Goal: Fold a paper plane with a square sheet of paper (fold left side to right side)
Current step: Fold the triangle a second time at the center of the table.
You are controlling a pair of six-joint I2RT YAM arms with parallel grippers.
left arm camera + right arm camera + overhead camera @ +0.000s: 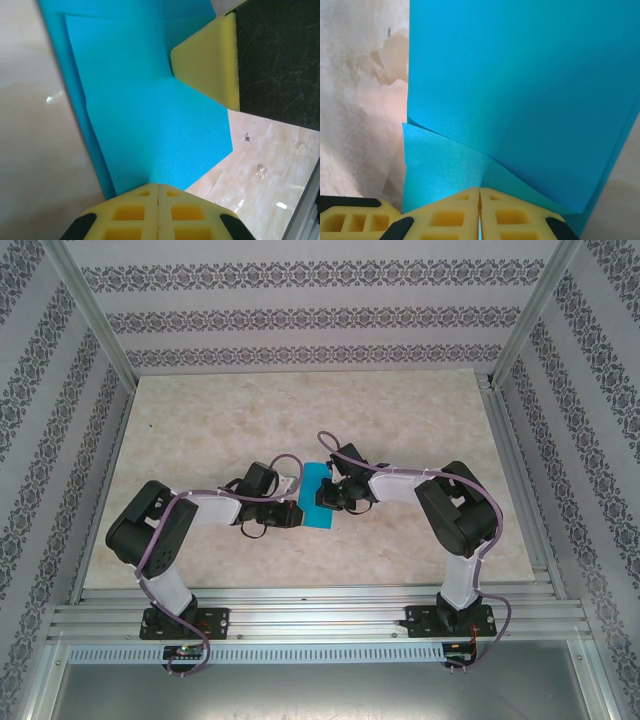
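At centre, left arm [205, 508], right arm [405, 483] bent inward — fingers [135, 215] pinching paper [318, 495]

Both arms are bent inward from their bases, elbows held out to the sides and forearms pointed at the middle. Left arm [150, 525]: elbow is set at the far left, wrist is turned in toward centre. Right arm [455, 510]: mirrored, elbow at the far right. The grippers are held near each other, tips facing.

Left gripper [158, 186]: jaws are pressed together, pads touching along the midline, and the square sheet of paper [150, 110] is pinched at the tips. Right gripper [480, 190]: jaws are likewise closed tight, with the same sheet caught between the tips. One of its yellow pads is seen from the left wrist, resting on the sheet.
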